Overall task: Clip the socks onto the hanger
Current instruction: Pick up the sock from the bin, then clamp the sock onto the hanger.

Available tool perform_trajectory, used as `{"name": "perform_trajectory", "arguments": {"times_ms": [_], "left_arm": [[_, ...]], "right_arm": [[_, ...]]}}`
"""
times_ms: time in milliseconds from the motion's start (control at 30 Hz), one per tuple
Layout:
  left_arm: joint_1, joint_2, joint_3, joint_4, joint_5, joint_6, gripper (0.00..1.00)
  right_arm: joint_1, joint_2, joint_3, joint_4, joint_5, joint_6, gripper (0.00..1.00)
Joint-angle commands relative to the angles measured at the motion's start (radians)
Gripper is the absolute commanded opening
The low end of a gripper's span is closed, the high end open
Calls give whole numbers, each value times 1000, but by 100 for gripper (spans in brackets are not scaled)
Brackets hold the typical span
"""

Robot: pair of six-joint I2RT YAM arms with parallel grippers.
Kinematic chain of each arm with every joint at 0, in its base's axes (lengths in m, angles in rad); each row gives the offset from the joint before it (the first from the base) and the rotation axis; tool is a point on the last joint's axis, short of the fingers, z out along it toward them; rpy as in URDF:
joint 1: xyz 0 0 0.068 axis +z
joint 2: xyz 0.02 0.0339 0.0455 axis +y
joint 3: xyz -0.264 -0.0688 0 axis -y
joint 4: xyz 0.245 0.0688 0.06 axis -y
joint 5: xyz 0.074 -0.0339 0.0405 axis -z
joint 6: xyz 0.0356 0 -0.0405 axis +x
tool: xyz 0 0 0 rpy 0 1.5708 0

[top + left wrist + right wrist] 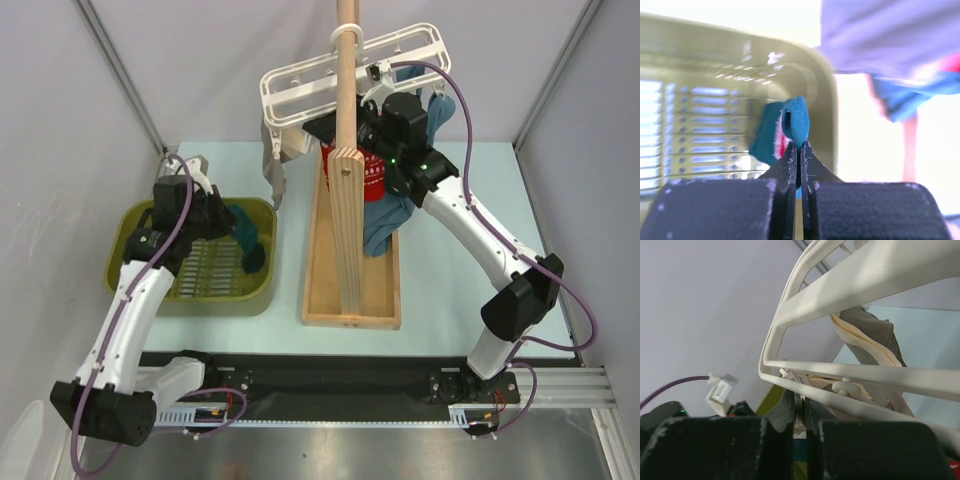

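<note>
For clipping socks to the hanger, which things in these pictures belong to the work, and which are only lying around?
Belong to the job:
- teal sock, pinched by the shut left gripper
- red patterned sock
- white hanger
- right gripper, shut at the hanger's frame

- grey-beige sock, hanging from the hanger
- blue garment
- wooden pole stand
- green basket

Only lying about:
- nothing that I can see

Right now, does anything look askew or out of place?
The white hanger looks askew on the wooden pole: in the top view its left end sits lower in frame than its right, though tilt and mere turning can't be told apart. The right pincer is up against it. Nothing else stands out.
</note>
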Motion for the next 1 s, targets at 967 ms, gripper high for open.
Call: {"name": "perform_trajectory", "arguments": {"times_ms": [967], "left_arm": [[-242, 201, 483, 28, 616, 74, 0]], "right_arm": [[-17, -6, -27, 16, -336, 12, 0]]}}
